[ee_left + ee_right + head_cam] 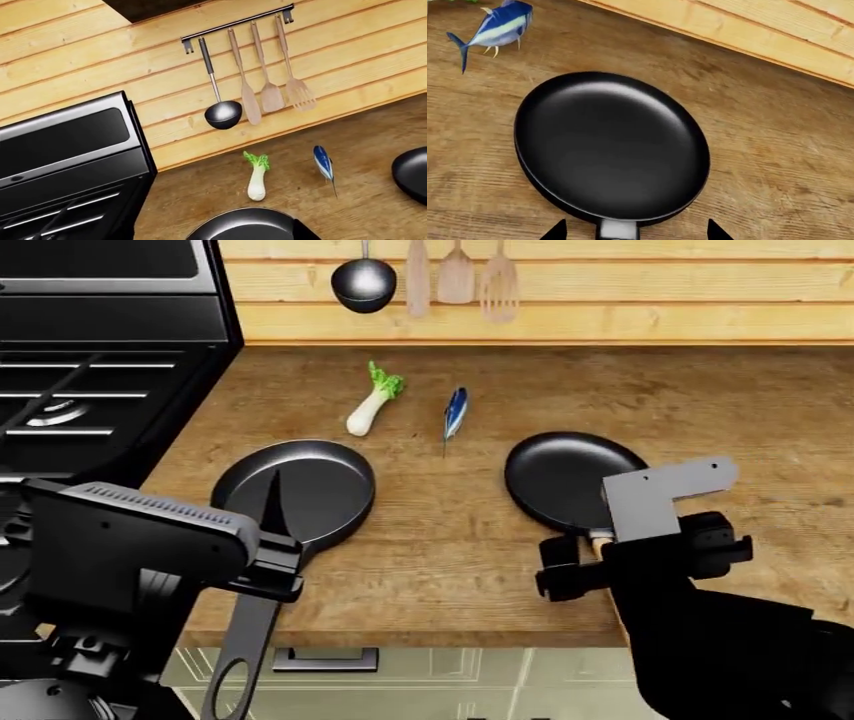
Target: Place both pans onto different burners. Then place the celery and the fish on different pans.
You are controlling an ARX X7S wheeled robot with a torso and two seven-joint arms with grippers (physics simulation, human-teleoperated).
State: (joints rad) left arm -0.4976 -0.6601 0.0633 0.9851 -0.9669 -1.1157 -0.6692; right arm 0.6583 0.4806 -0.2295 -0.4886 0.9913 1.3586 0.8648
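Observation:
The loop-handled pan (296, 490) lies on the wooden counter (441, 550) beside the stove, its long handle pointing to the front edge. My left gripper (274, 530) hovers over the handle's root, apparently open; the left wrist view shows the pan's rim (243, 225) just ahead of it (217, 235). The wooden-handled pan (574, 480) lies to the right. My right gripper (597, 540) is open, its tips either side of that pan's handle (618, 230). The celery (371, 405) and the fish (455, 412) lie behind the pans. A burner (54, 412) shows on the stove.
The black stove (94, 360) with bar grates fills the left. On the wooden wall a rail holds a black ladle (363, 282), a spoon and two spatulas (457, 275). Bare counter stretches to the right of the right pan.

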